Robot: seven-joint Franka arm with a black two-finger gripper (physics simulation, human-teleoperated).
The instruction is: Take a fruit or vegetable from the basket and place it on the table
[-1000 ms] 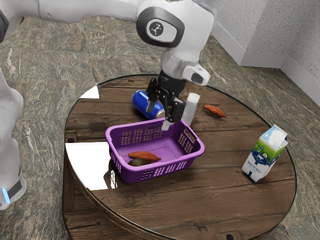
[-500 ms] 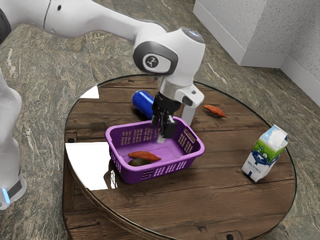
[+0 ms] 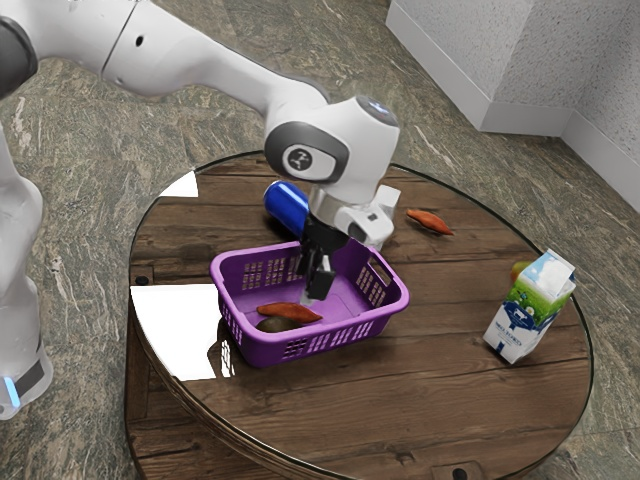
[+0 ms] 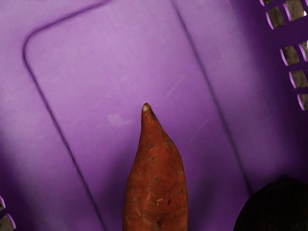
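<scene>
1. Lower than half a second ago, the gripper (image 3: 315, 291) has sunk further into the purple basket (image 3: 394, 304), while the basket and the sweet potato (image 3: 290, 311) inside it have kept their places. A yellowish round thing (image 3: 518, 271) has come into sight behind the milk carton (image 3: 530, 306).
2. Reaching for the vegetable looks like the step in hand; nothing has been lifted out. The next move probably calls for a little more descent and a shift along the sweet potato toward its thick middle, then a grip across its width. Closing at the tapered end could let it slip.
3. The arm (image 3: 205, 62) comes in from the exterior view's upper left and bends down at the hand (image 3: 338, 145), which leans slightly, its lower end inside the basket walls.
4. I cannot tell how far open the gripper is, or whether it has hold of anything.
5. The sweet potato lies on the basket floor, close beside a dark, rounded item (image 3: 274, 325), near the gripper. Its goal is the table (image 3: 450, 360) outside.
</scene>
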